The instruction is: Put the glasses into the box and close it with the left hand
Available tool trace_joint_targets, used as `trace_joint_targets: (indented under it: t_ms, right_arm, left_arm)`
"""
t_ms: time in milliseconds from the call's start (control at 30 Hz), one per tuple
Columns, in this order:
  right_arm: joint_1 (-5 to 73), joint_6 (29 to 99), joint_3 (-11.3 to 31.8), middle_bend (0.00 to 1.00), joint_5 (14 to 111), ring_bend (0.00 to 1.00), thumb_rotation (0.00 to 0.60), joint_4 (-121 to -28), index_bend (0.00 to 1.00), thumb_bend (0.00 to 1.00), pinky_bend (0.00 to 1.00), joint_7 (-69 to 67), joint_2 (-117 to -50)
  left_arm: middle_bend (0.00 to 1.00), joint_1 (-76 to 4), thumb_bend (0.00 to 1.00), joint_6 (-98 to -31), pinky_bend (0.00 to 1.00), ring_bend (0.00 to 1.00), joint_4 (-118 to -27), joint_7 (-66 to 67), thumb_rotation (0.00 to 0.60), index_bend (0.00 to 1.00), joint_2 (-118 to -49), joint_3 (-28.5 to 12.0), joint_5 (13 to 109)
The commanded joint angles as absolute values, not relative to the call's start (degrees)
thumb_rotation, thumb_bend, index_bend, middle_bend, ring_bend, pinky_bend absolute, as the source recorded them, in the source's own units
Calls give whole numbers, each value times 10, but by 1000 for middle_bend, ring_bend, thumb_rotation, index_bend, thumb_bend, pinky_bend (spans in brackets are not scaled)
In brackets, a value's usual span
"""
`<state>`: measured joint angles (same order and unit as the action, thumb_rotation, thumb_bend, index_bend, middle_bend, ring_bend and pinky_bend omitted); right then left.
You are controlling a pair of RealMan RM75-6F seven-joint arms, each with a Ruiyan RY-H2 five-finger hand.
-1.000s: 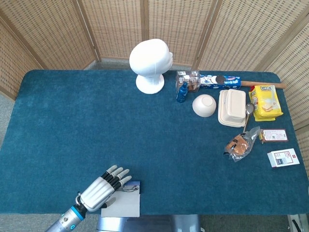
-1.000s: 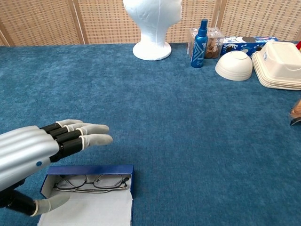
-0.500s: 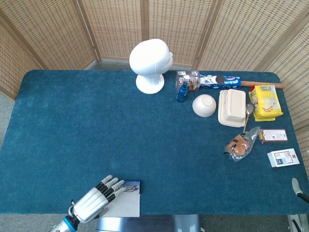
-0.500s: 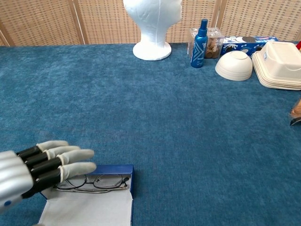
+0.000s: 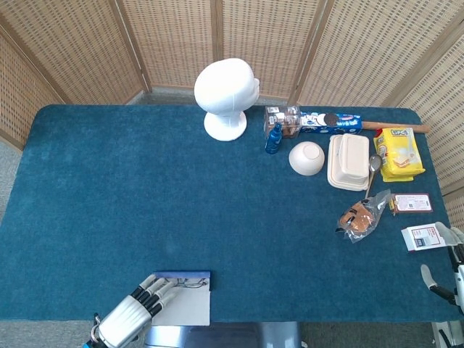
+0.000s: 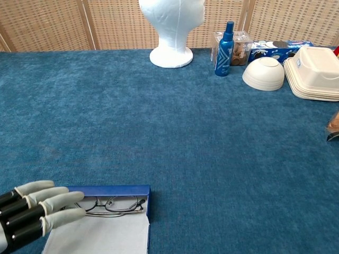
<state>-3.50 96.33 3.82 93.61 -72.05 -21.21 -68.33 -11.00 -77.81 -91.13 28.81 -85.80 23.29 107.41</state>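
The glasses point(image 6: 112, 203) lie inside the open blue box point(image 6: 143, 191) near the table's front edge, its pale lid flap point(image 6: 100, 235) spread toward me. In the head view the box point(image 5: 183, 277) is small at the bottom. My left hand point(image 6: 32, 217) hovers at the box's left end with fingers stretched flat and slightly apart, holding nothing; its fingertips cover the glasses' left end. In the head view the left hand point(image 5: 134, 315) sits at the bottom edge. My right hand point(image 5: 448, 268) peeks in at the lower right edge, off the table, too cropped to read.
A white mannequin head point(image 5: 225, 96) stands at the back. Right of it are a blue bottle point(image 5: 273, 138), a white bowl point(image 5: 307, 158), stacked food containers point(image 5: 348, 162), a yellow packet point(image 5: 398, 153), a snack bag point(image 5: 360, 217) and small cards point(image 5: 425, 237).
My left hand has pulled back toward me and lowered, from above the box to its near left end. The right hand has come into view at the lower right edge.
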Motion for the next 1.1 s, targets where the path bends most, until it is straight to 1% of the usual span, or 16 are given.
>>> trace_joint_targets:
  t_ms: [33,267,567,867,1100]
  right_arm:
    - [-34,964,36,165,936,121,577,-716,40,391,284,-216,-684]
    - [-40,976,32,164,933,121,578,-699,41,389,284,-234,-688]
    - [-45,985,28,165,930,121,581,-683,40,390,284,-248,-688]
    - [-47,990,24,164,928,121,581,-671,40,390,284,-259,-692]
    - [-51,996,22,164,927,121,581,-662,40,389,284,-266,-693]
  left_arm:
    - [0,-100,295,-784,0,0,-896,306,600,22,-864,231,1087]
    - [0,-84,295,-777,0,0,-863,352,600,22,-883,217,1103]
    - [0,-77,295,-754,0,0,-840,374,600,17,-902,212,1114]
    - [0,-64,296,-757,0,0,-819,381,600,11,-912,209,1127]
    - [0,-56,295,-767,0,0,-794,395,600,4,-927,200,1140]
